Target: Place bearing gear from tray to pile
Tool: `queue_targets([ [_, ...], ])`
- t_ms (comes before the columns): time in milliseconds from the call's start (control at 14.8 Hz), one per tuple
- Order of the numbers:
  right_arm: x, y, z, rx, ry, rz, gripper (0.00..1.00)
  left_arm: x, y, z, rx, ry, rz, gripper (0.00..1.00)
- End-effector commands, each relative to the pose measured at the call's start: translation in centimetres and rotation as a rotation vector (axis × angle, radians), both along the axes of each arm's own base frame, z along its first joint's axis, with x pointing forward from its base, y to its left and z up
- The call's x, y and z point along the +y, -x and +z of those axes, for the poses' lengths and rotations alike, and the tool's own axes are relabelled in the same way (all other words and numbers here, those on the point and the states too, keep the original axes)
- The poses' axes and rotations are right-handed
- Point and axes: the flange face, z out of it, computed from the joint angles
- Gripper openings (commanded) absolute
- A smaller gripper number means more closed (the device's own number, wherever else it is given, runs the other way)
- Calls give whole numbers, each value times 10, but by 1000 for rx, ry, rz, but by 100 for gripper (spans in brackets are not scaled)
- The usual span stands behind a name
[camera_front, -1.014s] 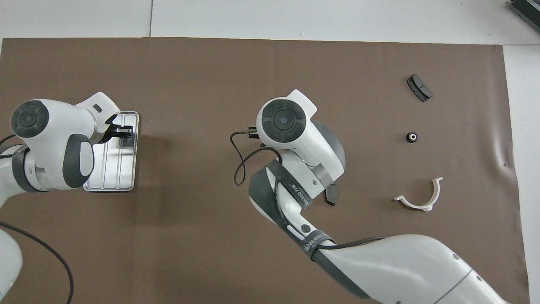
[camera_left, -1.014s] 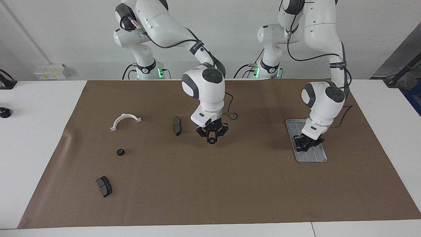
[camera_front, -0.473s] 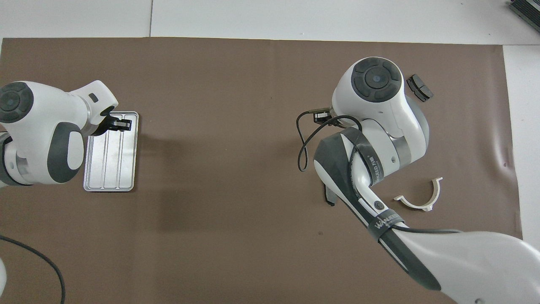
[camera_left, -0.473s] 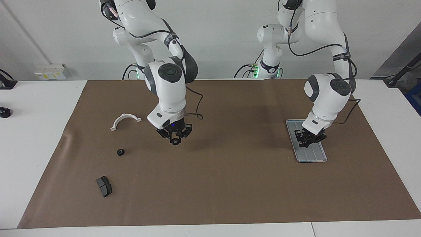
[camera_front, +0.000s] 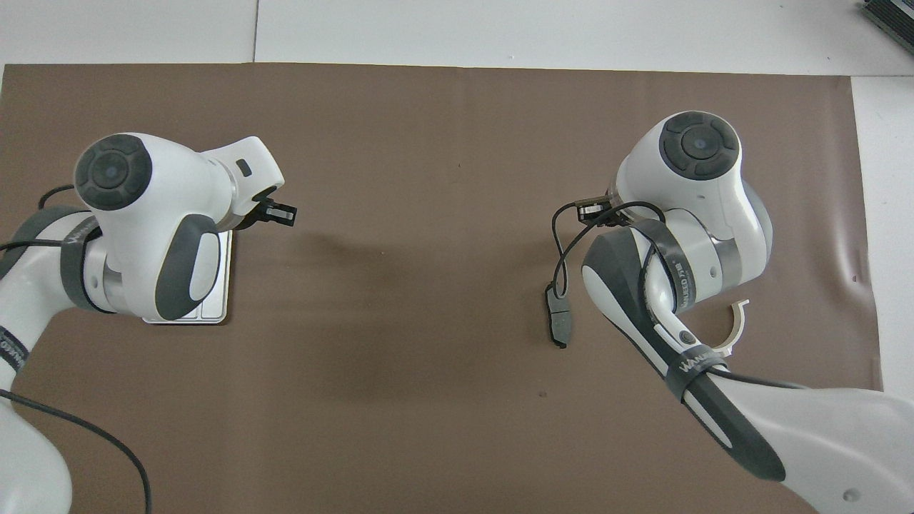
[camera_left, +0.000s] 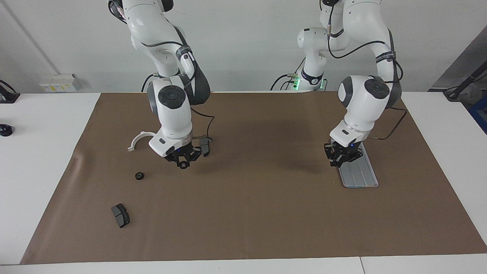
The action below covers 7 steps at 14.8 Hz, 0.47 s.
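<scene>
My right hand [camera_left: 183, 164] up over brown mat [camera_left: 251, 213], closed on small black bearing gear [camera_left: 183, 165], between white half-ring [camera_left: 137, 139] and dark pad [camera_left: 205, 146]. Second black gear [camera_left: 139, 176] on mat nearby. Another pad [camera_left: 120, 215] farther from me. My left hand [camera_left: 339, 161] raised, closed on something small, over tray [camera_left: 361, 175] edge at left arm's end of worktop.

Right hand [camera_left: 183, 164] clamped, left hand [camera_left: 339, 160] closed, both raised.
</scene>
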Motion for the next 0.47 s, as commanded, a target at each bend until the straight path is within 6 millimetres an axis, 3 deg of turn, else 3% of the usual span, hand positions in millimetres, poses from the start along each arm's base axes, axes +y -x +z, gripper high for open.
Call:
queue_targets([
  [0,-39,25,-17,11,-23,56,0,-59,15,-6,-4,5,-69,0],
  [68,-48,30,-21,26,-20,78,0,-85,21,-26,3,9,-68,0],
  [203,-67,34,-29,38,-18,74,0,-122,31,-42,-1,19,-65,0],
  [406,-79,53,-51,60,-18,61,2,-144,35,-46,-5,23,-92,0],
])
